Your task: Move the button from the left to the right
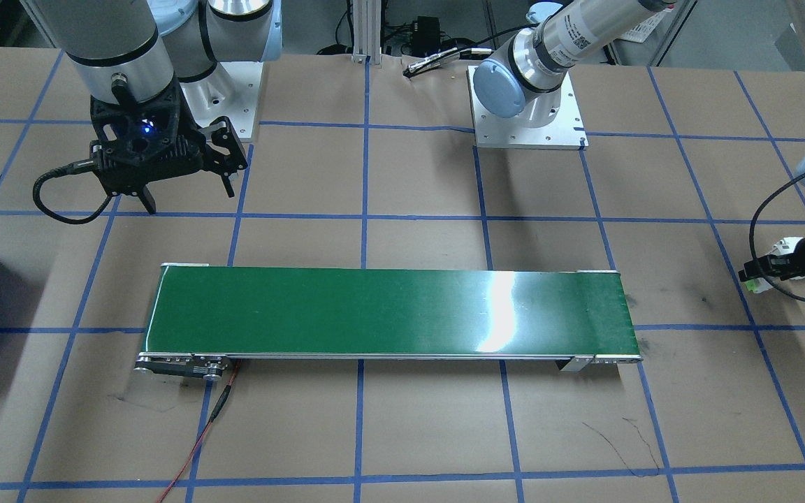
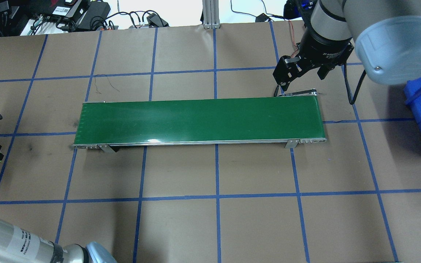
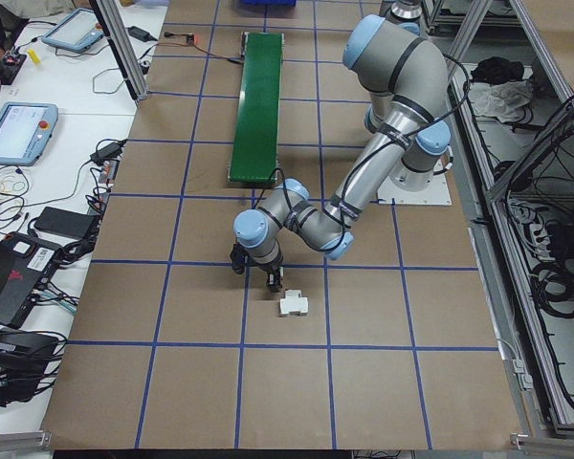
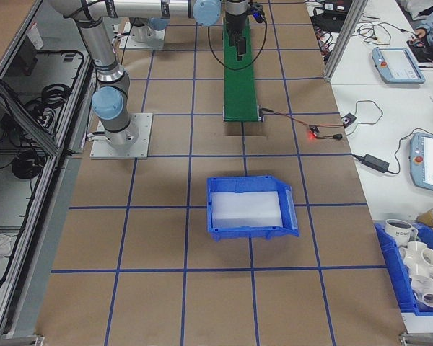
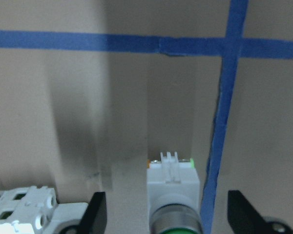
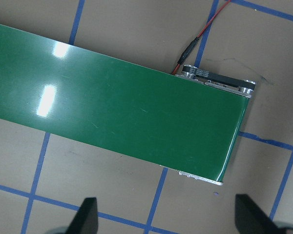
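The button (image 5: 173, 192) lies on its side on the brown paper, its white-grey body in the middle of the left wrist view and its green cap at the bottom edge. My left gripper (image 5: 166, 207) is open and straddles it, with a gap between each finger and the button. From the front, that gripper (image 1: 752, 272) sits low at the view's right edge with the button's light green base (image 1: 750, 285) under it. My right gripper (image 1: 186, 188) is open and empty, hovering over the other end of the green conveyor belt (image 1: 388, 311), which fills the right wrist view (image 6: 117, 107).
A white boxy breaker (image 5: 24, 209) lies just beside the left finger (image 5: 98, 214) and shows in the left side view (image 3: 293, 305). A blue bin (image 4: 249, 209) stands beyond the belt's right end. A red wire (image 1: 200, 440) trails from the belt's motor.
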Robot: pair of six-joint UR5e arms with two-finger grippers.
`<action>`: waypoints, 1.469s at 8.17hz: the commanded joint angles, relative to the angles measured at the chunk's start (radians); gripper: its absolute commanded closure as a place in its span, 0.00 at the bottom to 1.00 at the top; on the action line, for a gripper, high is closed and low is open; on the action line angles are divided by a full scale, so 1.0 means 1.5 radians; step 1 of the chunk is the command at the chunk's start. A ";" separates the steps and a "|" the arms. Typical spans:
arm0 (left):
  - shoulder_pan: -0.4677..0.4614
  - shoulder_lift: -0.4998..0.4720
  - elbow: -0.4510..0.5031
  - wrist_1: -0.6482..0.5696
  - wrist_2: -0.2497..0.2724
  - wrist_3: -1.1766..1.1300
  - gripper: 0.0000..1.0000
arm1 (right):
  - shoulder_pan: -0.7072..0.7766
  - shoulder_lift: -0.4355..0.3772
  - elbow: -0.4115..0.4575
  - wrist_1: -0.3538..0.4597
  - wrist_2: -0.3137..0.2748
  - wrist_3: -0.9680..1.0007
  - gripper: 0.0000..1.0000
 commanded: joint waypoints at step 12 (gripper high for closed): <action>-0.095 0.183 0.008 -0.132 -0.003 -0.006 1.00 | -0.001 0.013 -0.002 -0.023 -0.008 -0.003 0.00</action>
